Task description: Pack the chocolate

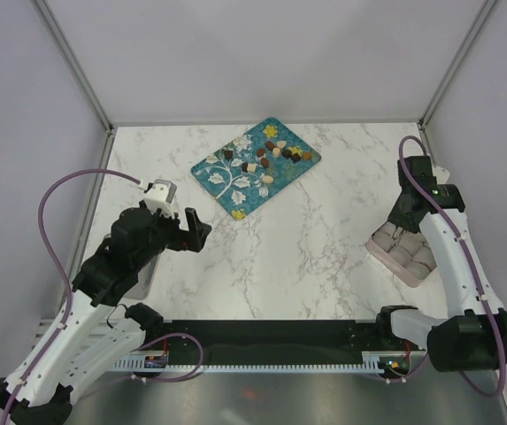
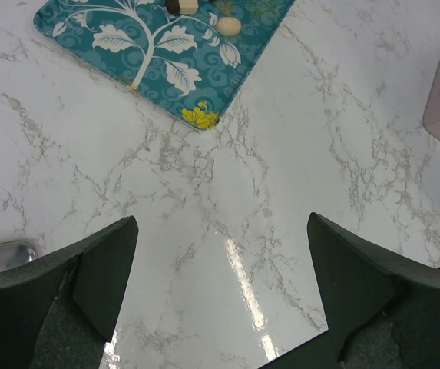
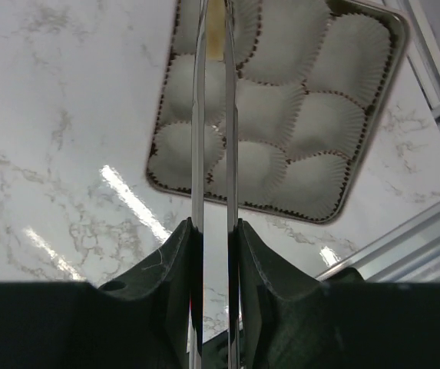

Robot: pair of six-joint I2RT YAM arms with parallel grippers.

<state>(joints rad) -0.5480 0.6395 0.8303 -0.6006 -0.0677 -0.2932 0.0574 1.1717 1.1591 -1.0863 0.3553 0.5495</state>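
Observation:
The chocolate, small dark brown, light brown and cream pieces, lies scattered on the teal tray at the back middle. A cream piece shows at the top of the left wrist view. My left gripper hovers open over bare marble just in front of the tray's near corner, with nothing between its fingers. My right gripper is shut on metal tongs, whose blades reach over the box. Something tan shows between the blades at the top edge of that view.
The pink box of white paper cups stands at the right. A metal tray edge lies by the left arm. White marble tabletop runs between tray and box; enclosure walls stand on three sides.

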